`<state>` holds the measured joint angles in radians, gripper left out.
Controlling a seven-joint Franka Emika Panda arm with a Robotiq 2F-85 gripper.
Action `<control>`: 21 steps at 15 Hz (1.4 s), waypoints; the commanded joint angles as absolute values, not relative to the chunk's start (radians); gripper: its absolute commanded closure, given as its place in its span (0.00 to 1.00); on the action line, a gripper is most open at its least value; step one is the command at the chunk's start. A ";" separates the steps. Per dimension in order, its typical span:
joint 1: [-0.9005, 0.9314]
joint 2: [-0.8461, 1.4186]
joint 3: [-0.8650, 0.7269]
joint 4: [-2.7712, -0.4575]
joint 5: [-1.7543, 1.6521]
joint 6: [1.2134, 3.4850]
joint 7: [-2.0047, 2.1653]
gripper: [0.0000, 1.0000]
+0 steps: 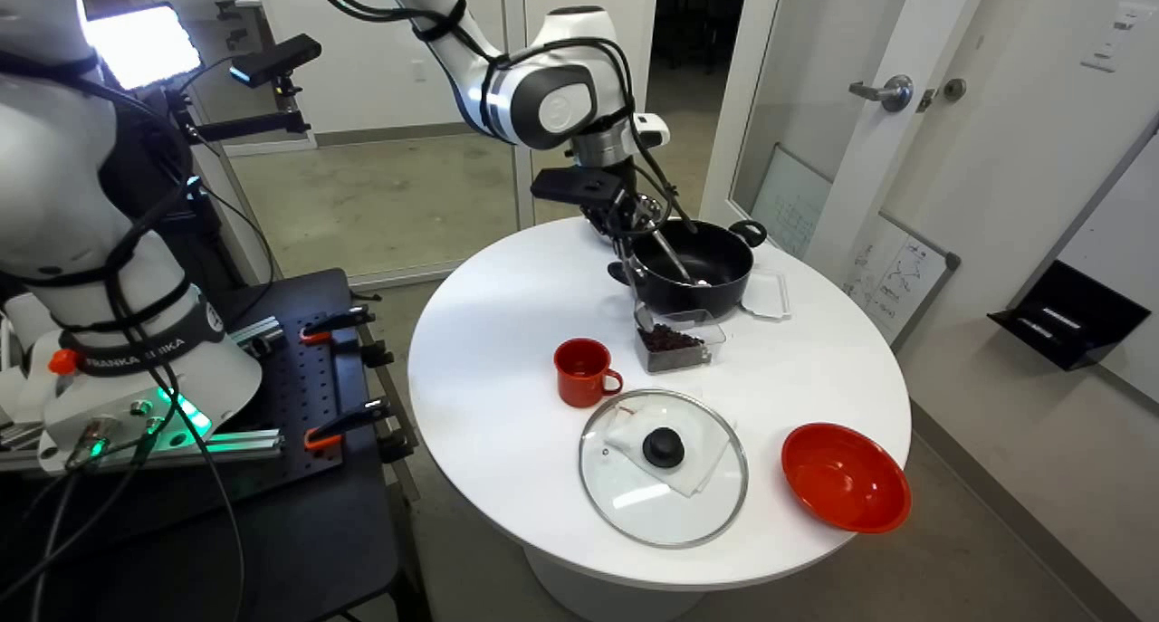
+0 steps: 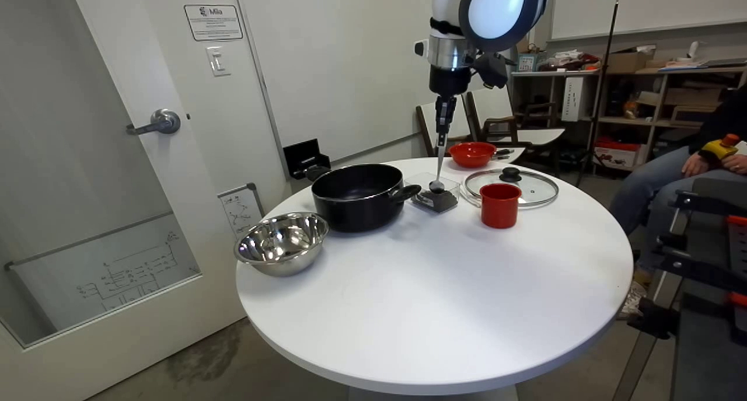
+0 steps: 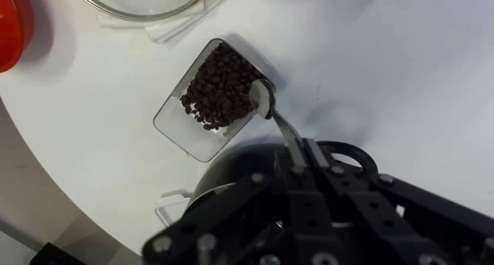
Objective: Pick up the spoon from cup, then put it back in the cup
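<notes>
1. You have the spoon [image 3: 261, 99] by its handle, the jaws of your gripper [image 3: 303, 143] tight on it; it hangs head down at a corner of the box [image 3: 185, 133].
2. Beans [image 3: 220, 89] lie in the box; whether the spoon touches them, you cannot tell.
3. In an exterior view you see the mug [image 2: 500, 207] right of the box, nearer; the pot [image 2: 355, 211] just left.
4. Right, behind the mug: lid [image 2: 536, 188]. Farther back: red bowl [image 2: 471, 160].
5. Near left, beside the pot: steel bowl [image 2: 285, 265].
</notes>
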<state>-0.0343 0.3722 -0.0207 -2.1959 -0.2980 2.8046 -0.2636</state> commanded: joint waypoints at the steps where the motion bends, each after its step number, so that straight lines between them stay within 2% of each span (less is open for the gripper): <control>1: -0.051 0.399 0.001 -2.170 -0.256 2.813 -0.286 0.99; 14: -0.126 0.430 0.098 -2.134 -0.132 2.796 -0.386 0.99; 21: -0.056 0.467 0.012 -2.051 -0.222 2.646 -0.320 0.99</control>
